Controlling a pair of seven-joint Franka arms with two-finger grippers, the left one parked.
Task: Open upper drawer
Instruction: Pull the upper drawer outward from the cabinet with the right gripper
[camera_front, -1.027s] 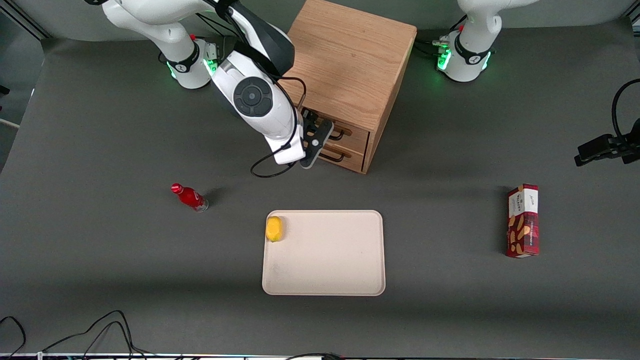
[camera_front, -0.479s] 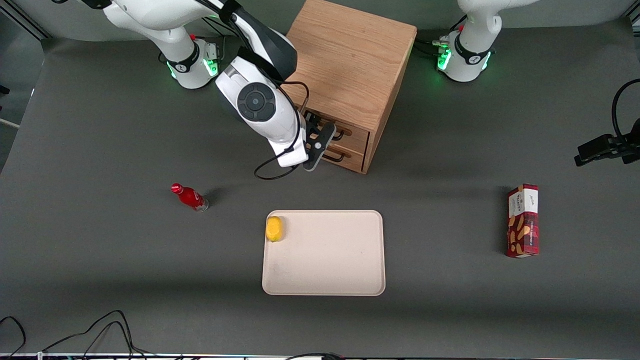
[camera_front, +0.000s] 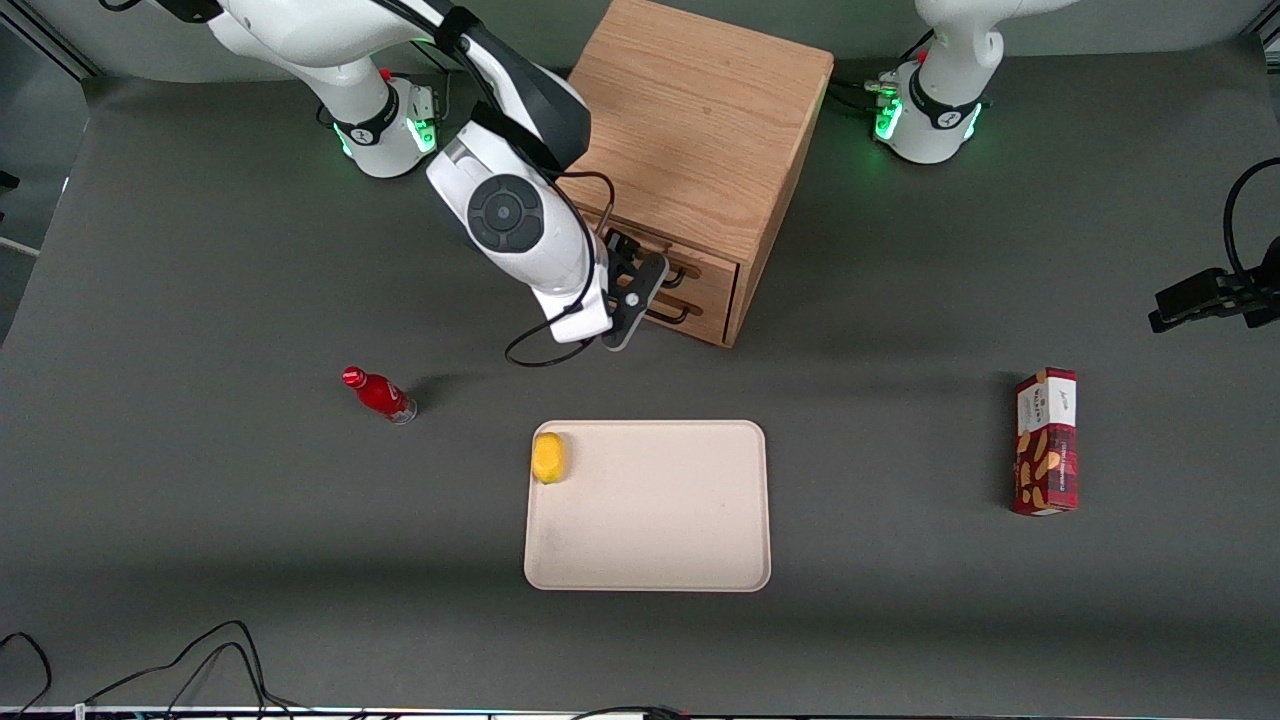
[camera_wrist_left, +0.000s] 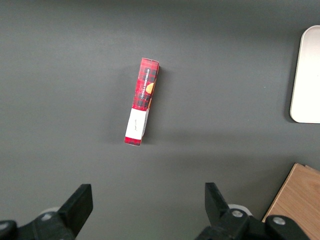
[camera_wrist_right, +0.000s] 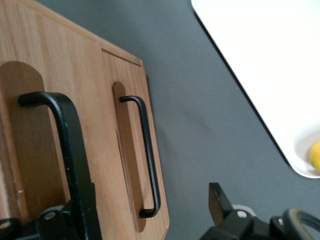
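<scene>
The wooden cabinet (camera_front: 690, 120) stands at the back of the table with two drawers facing the front camera. The upper drawer (camera_front: 708, 266) looks slightly open, a little out from the lower drawer (camera_front: 702, 318). My gripper (camera_front: 632, 290) is right in front of the drawer fronts, open. In the right wrist view, the upper drawer's black bar handle (camera_wrist_right: 70, 140) is large and close and runs just inside one finger. The lower drawer's handle (camera_wrist_right: 147, 150) shows farther off between the spread fingers (camera_wrist_right: 216, 196). My gripper (camera_wrist_right: 145, 202) holds nothing.
A beige tray (camera_front: 700, 560) lies nearer the front camera than the cabinet, with a yellow fruit (camera_front: 548, 457) in one corner. A red bottle (camera_front: 380, 393) lies toward the working arm's end. A red snack box (camera_front: 1046, 440) lies toward the parked arm's end. Cables run along the table's front edge.
The arm shifted slightly in front of the cabinet, toward it and then a little back. The gripper stays open and the upper drawer has come out slightly; the lower drawer looks unmoved.
</scene>
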